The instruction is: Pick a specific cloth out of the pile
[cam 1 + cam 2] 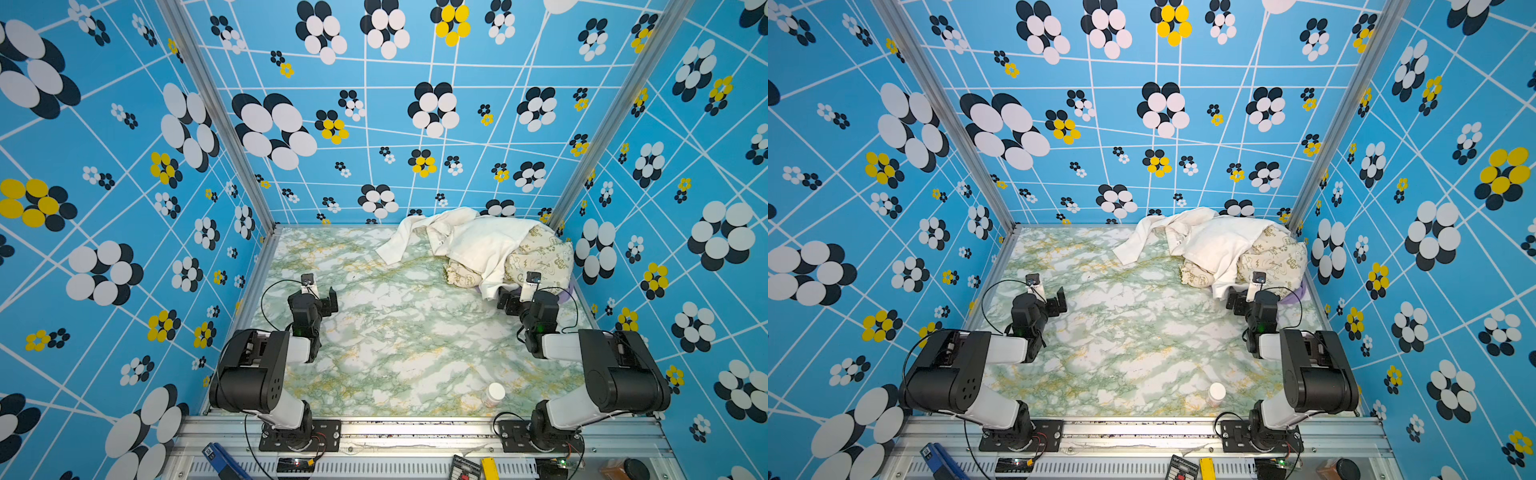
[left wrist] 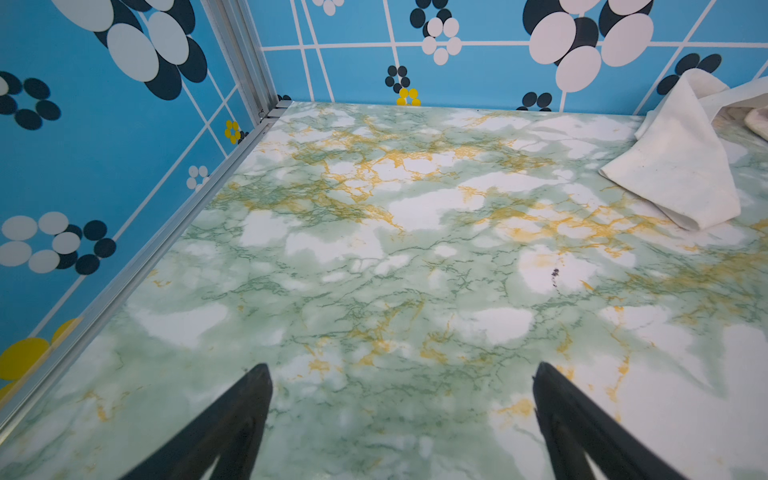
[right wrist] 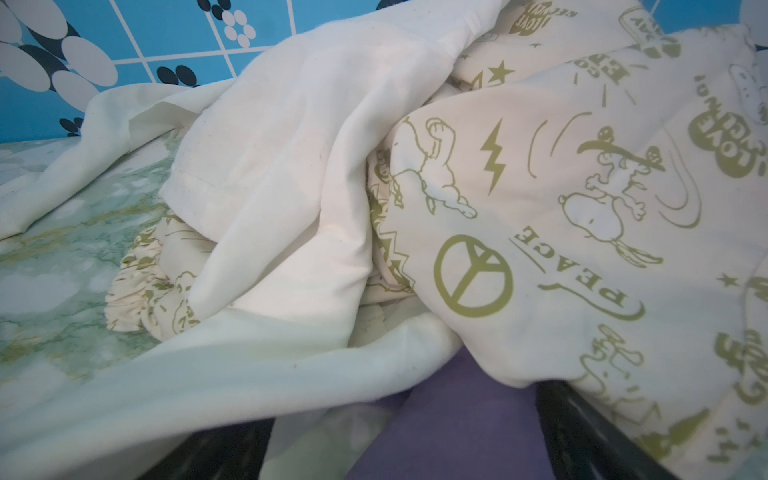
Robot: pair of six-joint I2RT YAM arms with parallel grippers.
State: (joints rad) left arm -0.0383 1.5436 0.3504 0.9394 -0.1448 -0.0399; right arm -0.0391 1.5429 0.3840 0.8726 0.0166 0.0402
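Note:
The pile [image 1: 490, 249] lies at the table's back right corner. A big cream-white cloth [image 1: 465, 243] drapes over a beige cartoon-printed one [image 1: 540, 257]. Only an edge of the purple cloth [image 1: 566, 296] [image 1: 1296, 294] peeks out from under the pile's near side. My right gripper [image 1: 509, 301] [image 3: 403, 415] stands open at that near edge. In the right wrist view the purple cloth [image 3: 457, 415] lies between its jaws, with the cream and beige cloths draped over the fingertips. My left gripper [image 1: 318, 299] [image 2: 401, 368] hangs open over bare table on the left, holding nothing.
A small white-capped bottle [image 1: 493, 394] stands near the front edge, right of centre. Patterned blue walls [image 1: 124, 208] close in the left, back and right sides. A corner of the cream-white cloth [image 2: 681, 174] reaches toward the table's middle.

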